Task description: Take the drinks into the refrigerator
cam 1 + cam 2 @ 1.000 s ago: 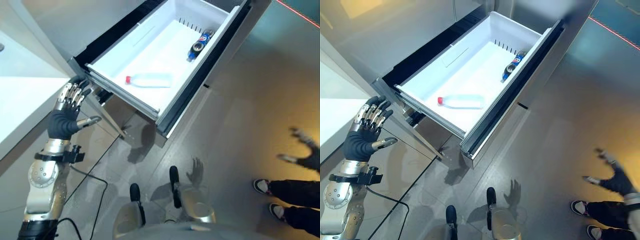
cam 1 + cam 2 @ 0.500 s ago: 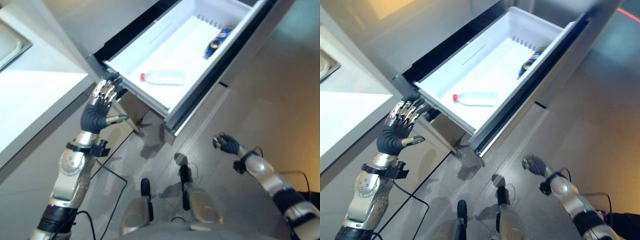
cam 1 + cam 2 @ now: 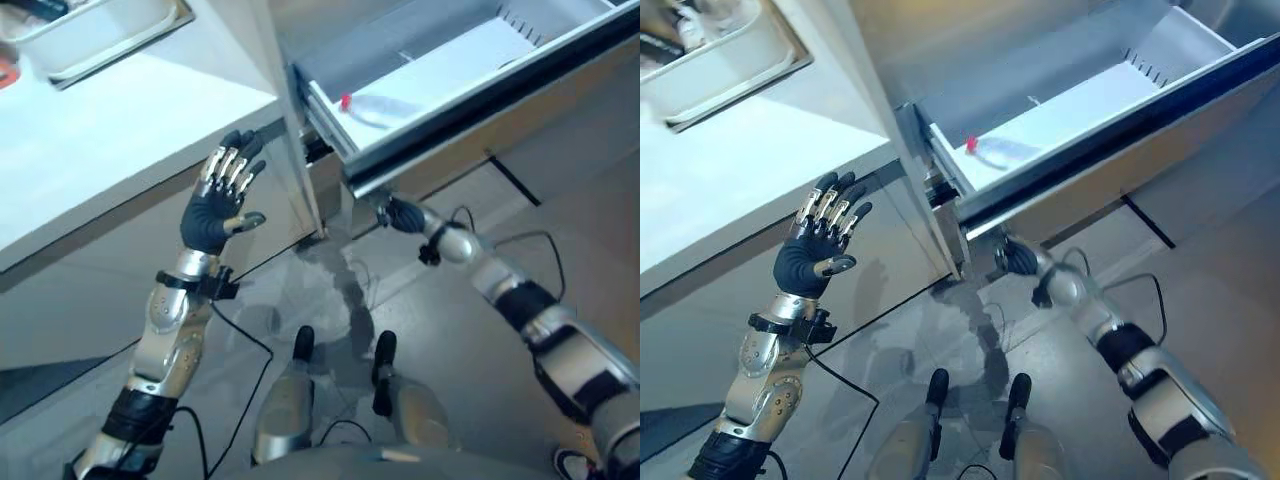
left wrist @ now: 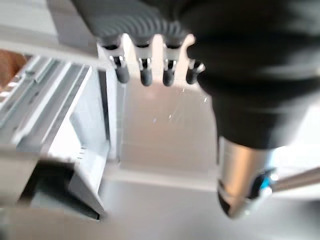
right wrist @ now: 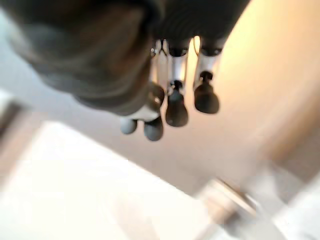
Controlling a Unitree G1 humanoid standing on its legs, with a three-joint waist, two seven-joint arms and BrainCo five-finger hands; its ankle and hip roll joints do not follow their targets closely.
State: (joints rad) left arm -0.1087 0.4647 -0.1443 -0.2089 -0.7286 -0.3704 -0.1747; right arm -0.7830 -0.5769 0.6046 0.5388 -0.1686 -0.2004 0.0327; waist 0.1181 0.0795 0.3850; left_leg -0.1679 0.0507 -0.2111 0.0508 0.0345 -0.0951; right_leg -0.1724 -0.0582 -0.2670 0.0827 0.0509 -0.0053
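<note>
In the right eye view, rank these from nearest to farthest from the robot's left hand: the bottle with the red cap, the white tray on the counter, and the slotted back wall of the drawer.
From the left hand:
1. Bottle with the red cap, at the drawer's near end, to the hand's right.
2. White tray, up on the counter; close to the bottle's distance, hard to separate.
3. Slotted back wall, at the drawer's far right end.

I can read no text, label, number or sign anywhere. The bottle lying in the open drawer shows a red cap, but any print on it is too small to make out.
</note>
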